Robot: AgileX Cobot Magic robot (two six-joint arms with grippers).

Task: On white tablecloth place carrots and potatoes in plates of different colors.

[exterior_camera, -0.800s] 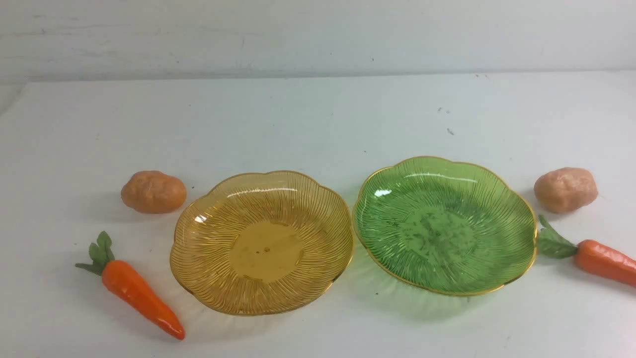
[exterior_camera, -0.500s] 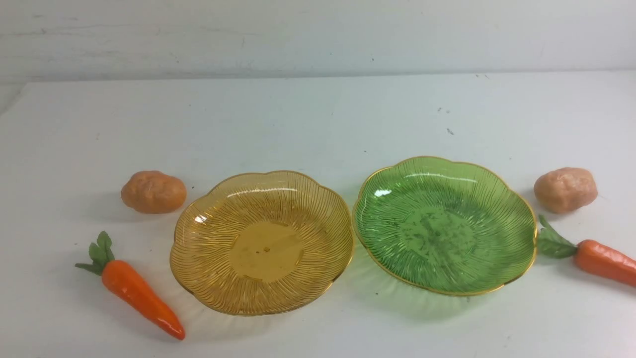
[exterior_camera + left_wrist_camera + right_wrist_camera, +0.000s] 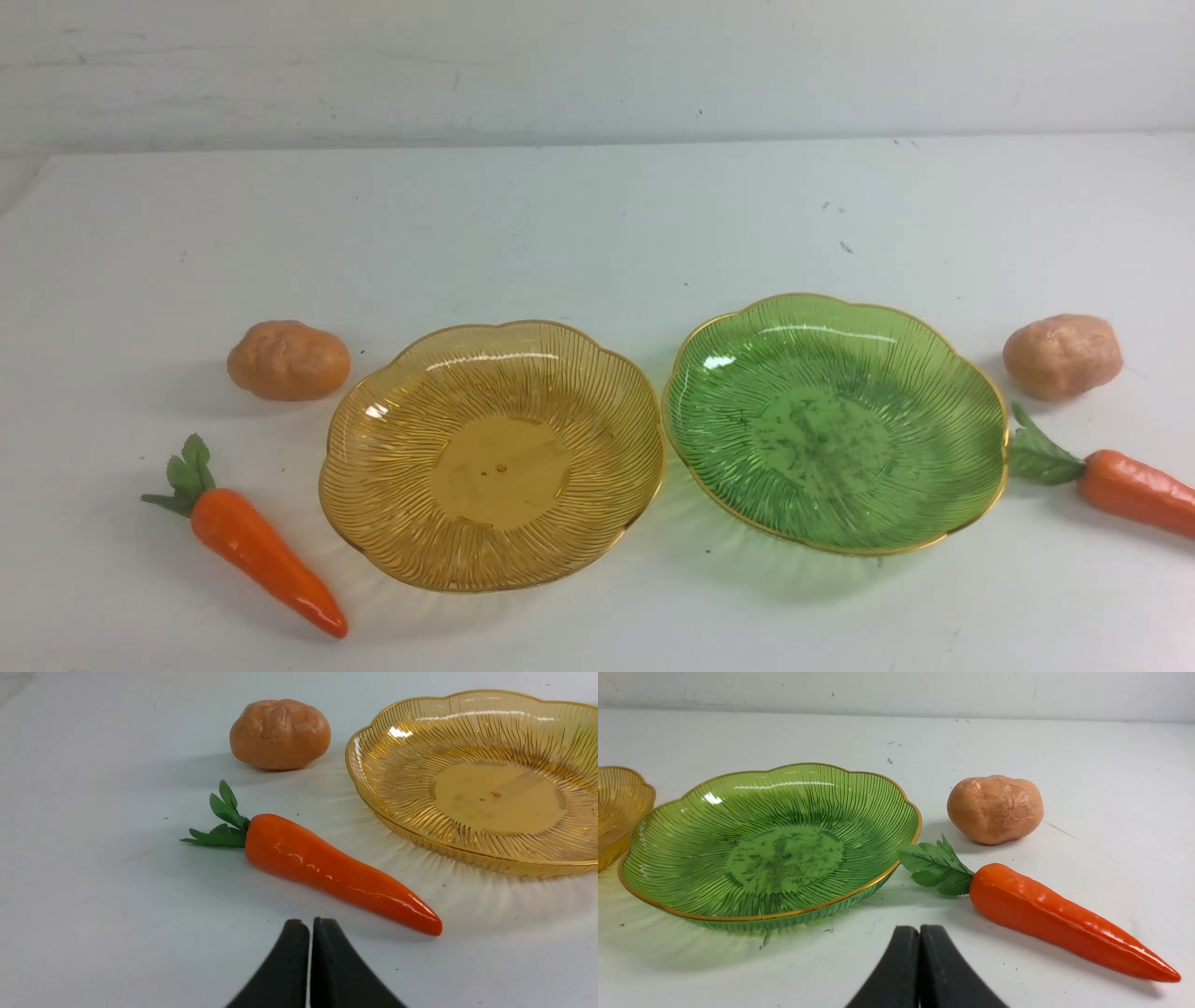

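Observation:
On the white tablecloth point(image 3: 579, 215) an amber plate point(image 3: 492, 455) and a green plate point(image 3: 834, 422) sit side by side, both empty. Left of the amber plate lie a potato point(image 3: 288, 360) and a carrot point(image 3: 252, 543). Right of the green plate lie a second potato point(image 3: 1062, 356) and carrot point(image 3: 1120, 485). Neither arm shows in the front view. My left gripper point(image 3: 310, 924) is shut and empty, held above the table, well back from the left carrot point(image 3: 327, 868). My right gripper point(image 3: 919, 931) is shut and empty, held above the table, well back from the right carrot point(image 3: 1064, 919) and the green plate point(image 3: 770, 849).
A pale wall point(image 3: 597, 65) runs behind the table's far edge. Small dark specks point(image 3: 845, 246) mark the cloth behind the green plate. The left potato point(image 3: 279, 733) and amber plate point(image 3: 481, 784) lie beyond the left carrot; the right potato point(image 3: 995, 808) lies behind the right carrot.

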